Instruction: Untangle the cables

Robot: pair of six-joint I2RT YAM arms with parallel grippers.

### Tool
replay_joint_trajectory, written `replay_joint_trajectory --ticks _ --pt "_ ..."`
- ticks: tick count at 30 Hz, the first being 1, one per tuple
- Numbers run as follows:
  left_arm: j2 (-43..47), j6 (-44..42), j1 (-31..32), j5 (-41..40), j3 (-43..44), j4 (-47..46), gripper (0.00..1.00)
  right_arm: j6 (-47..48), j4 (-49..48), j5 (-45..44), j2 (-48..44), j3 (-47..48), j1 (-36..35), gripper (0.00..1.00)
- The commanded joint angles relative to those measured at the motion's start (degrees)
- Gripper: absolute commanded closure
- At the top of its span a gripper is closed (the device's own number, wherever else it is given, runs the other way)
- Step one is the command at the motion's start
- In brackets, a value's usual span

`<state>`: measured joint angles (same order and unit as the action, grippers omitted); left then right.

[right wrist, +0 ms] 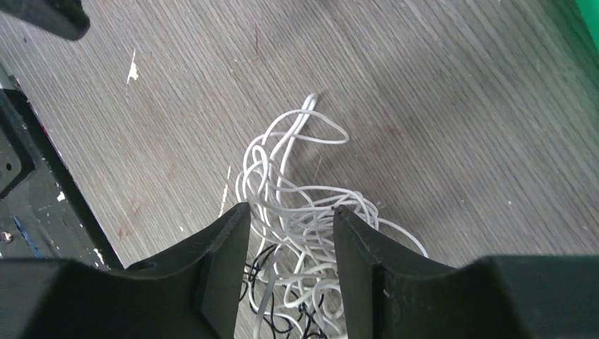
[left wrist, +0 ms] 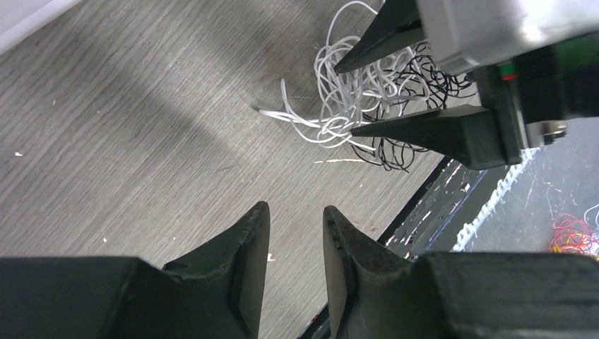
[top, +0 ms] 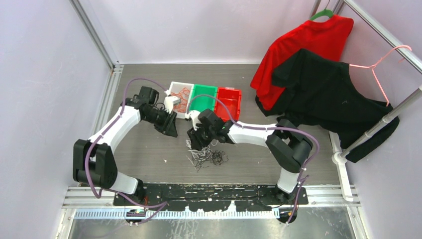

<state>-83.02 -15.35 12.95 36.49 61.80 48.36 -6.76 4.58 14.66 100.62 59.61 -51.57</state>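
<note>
A clump of white cables (top: 192,149) with black cables (top: 217,158) beside it lies on the grey table in front of the arms. My right gripper (top: 197,140) is open and low over the clump. In the right wrist view its fingers straddle the white strands (right wrist: 304,191), with black strands (right wrist: 260,263) below them; the gripper (right wrist: 291,212) has not closed on them. My left gripper (top: 169,124) is open and empty, to the left of the clump. In the left wrist view the gripper (left wrist: 295,212) hovers over bare table, and the clump (left wrist: 339,92) lies ahead under the right gripper's fingers (left wrist: 424,131).
Three bins stand behind the grippers: a white one (top: 174,85) holding orange cables (top: 182,93), a green one (top: 204,98) and a red one (top: 229,103). Red and black shirts (top: 318,74) hang at the right. The black base plate (top: 209,191) runs along the near edge.
</note>
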Motion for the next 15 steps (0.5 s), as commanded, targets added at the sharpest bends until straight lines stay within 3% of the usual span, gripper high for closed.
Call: replay_joint_trajectory --ticks 1,9,15 --pt "2.1 0.9 -0.6 3.0 2.0 0.8 0.66 1.7 -4.4 2.7 1.2 3.6 0.1 0.50" --pt "2.6 -0.5 -0.6 2.2 2.3 0.1 0.66 1.7 -6.2 -0.6 -1.5 3.2 0.1 0.84" --pt "4.5 -1.0 -0.6 6.2 2.1 -0.2 0.66 0.8 -5.6 -0.9 -7.1 3.1 0.1 0.91"
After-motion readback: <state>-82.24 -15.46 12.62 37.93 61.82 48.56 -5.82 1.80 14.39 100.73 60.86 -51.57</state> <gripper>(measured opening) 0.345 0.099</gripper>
